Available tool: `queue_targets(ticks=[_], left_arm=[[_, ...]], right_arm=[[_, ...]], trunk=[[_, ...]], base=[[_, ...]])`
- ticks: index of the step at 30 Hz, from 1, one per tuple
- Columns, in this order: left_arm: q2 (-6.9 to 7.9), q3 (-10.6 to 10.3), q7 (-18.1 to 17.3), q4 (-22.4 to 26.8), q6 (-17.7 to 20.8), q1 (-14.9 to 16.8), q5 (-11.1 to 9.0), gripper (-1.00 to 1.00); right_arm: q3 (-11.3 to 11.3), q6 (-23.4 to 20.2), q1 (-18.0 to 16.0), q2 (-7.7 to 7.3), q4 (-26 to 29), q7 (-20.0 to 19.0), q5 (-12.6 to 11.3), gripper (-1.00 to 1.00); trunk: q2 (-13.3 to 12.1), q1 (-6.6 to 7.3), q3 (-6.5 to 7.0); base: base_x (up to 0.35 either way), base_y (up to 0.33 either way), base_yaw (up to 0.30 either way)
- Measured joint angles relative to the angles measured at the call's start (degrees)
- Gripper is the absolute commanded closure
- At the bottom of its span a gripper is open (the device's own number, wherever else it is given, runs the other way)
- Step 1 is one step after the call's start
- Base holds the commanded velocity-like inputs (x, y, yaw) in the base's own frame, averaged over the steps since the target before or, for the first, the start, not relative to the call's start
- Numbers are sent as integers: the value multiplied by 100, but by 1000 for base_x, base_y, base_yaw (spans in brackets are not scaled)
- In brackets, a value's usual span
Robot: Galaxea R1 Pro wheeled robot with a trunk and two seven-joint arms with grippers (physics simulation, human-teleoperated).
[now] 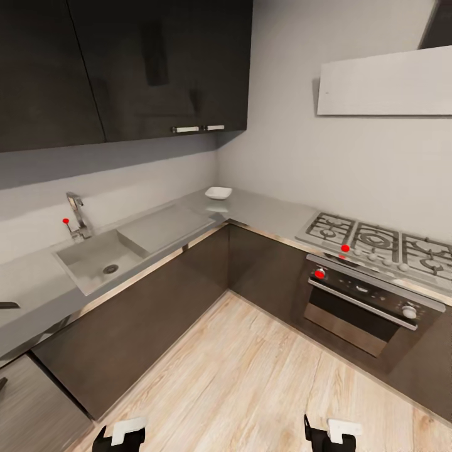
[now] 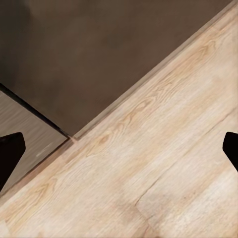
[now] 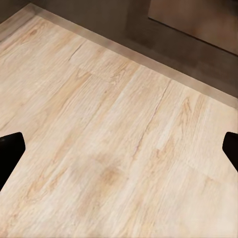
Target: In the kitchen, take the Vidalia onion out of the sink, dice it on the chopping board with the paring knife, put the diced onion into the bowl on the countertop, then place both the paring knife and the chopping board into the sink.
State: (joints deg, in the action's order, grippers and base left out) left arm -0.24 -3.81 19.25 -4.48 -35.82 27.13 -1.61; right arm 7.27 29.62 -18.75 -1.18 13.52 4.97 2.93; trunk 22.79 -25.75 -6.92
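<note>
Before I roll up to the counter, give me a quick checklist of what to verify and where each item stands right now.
1. Sink in sight, left along the countertop: ok.
2. Onion in the basin: cannot tell, none visible from here.
3. Bowl on the counter corner: ok.
4. Board and knife located: not ok; just a dark tip at the frame edge.
5. Left gripper open, empty: ok.
6. Right gripper open, empty: ok.

I'm looking at a home kitchen: an L-shaped grey counter [image 1: 263, 216] over dark cabinets [image 1: 157, 301], a sink [image 1: 100, 260] with a chrome tap [image 1: 76, 213], a gas hob [image 1: 376, 242] above an oven [image 1: 364, 304], and light wood floor [image 1: 251, 389].
</note>
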Motion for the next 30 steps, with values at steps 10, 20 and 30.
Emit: queue_targets(ticks=[10,20,30], left_arm=[[-4,0,-1,-1,0,0,0,-100],[81,10,-814,-4,2192,-56,-9,-100],[344,12,-1736,-3,3187,-1212,-11,-100]], right_arm=[[0,2,0,2,1,0,0,-100],[6,-13,0,-4,1,0,0,-100],[77,-54,1,-6,12,5,-2,-100]], trunk=[[0,0,0],[0,0,-1],[1,0,-1]], base=[[0,0,0],[0,0,0],[0,0,0]])
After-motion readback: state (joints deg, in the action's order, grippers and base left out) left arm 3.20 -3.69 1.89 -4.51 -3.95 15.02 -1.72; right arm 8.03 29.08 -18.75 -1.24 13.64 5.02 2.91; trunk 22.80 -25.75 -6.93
